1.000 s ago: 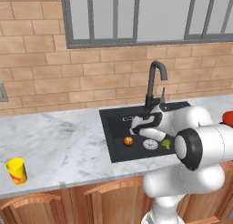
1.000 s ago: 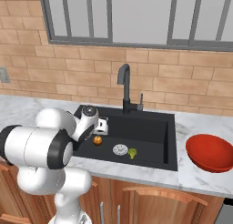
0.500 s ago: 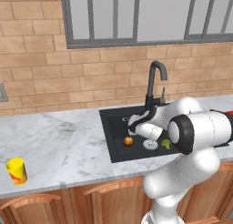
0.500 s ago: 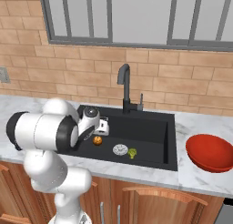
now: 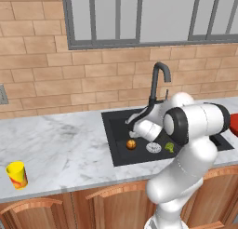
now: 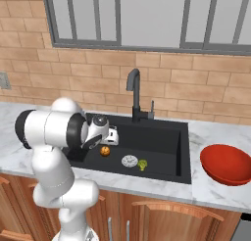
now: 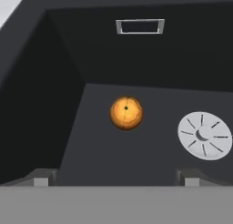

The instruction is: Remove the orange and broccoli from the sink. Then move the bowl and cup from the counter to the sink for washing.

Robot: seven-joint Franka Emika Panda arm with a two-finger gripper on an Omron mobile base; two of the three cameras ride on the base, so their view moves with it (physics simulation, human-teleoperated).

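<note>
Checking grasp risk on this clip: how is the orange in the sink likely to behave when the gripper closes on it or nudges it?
The orange looks round and smooth, so a nudge would probably roll it across the flat floor of the sink. It lies free, touching neither wall nor drain, so nothing would stop it. The open gripper looks wide enough to straddle it; an off-centre close might squeeze it out.

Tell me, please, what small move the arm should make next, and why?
Probably lower the gripper straight toward the orange: its jaws stand open and empty above the sink floor, and the orange lies between and ahead of them, beside the drain, untouched.
</note>
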